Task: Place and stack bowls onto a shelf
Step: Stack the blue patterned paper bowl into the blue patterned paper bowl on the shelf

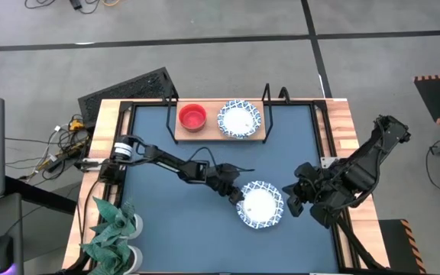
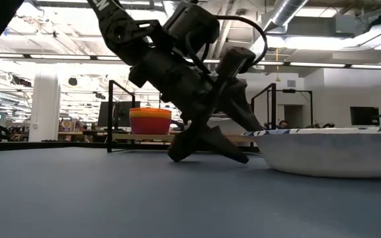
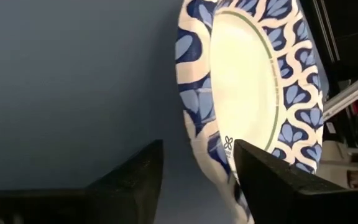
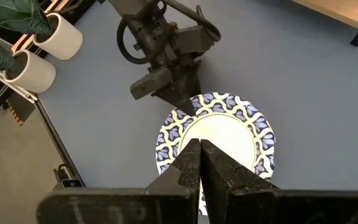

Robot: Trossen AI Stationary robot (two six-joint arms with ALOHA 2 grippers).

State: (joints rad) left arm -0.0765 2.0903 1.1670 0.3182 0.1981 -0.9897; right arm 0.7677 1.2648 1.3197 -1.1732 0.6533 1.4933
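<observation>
One white bowl (image 1: 260, 205) upright on table, left claw (image 1: 239, 195) wide, straddling its rim.

Shelf (image 1: 208, 131) right end taken (frame (image 1: 266, 107) beside).

High view looks straight down on the table (image 1: 166, 221). Low view sits at tabletop height. Both wrist views closely share the white bowl (image 4: 216, 134).

The dark blue table (image 1: 182, 221) carries a patterned white bowl (image 1: 260, 205) at the left gripper's (image 1: 237, 194) fingertips, apparently resting flat.

The shelf (image 1: 212, 131) beyond holds a red bowl (image 1: 192, 117) and another patterned bowl (image 1: 239, 118).
</observation>
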